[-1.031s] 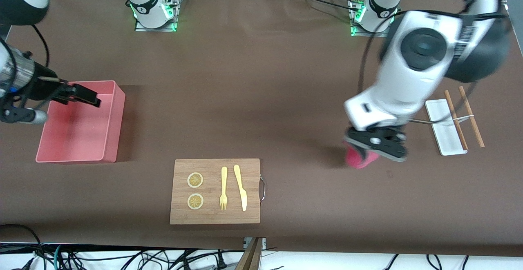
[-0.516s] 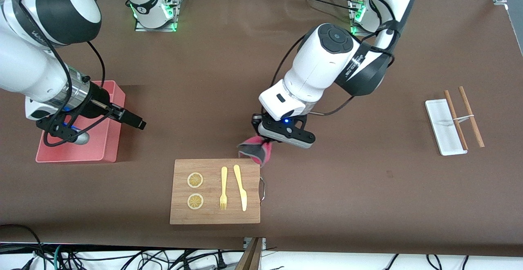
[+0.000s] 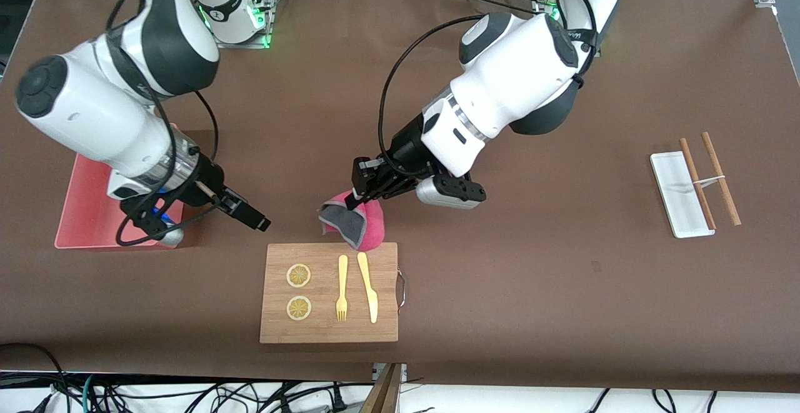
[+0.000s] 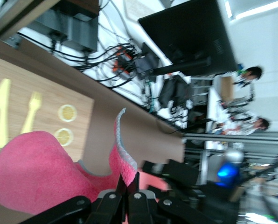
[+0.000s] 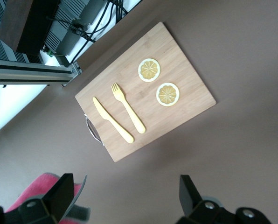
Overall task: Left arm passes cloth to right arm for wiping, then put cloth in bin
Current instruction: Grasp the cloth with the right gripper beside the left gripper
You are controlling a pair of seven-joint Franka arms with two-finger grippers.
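The left end effector (image 3: 361,195) grips the cloth (image 3: 353,222); the right end effector (image 3: 257,222), fingers wide, sits just beside it, toward the bin (image 3: 87,210)

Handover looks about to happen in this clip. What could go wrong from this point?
The cloth hangs bunched from the shut left gripper, high over the cutting board's edge; if lowered, it could drag across the fork and knife. The open right gripper might catch only a loose fold, so the cloth could slip once released. Both grippers are close, so a misjudged approach could make them collide.
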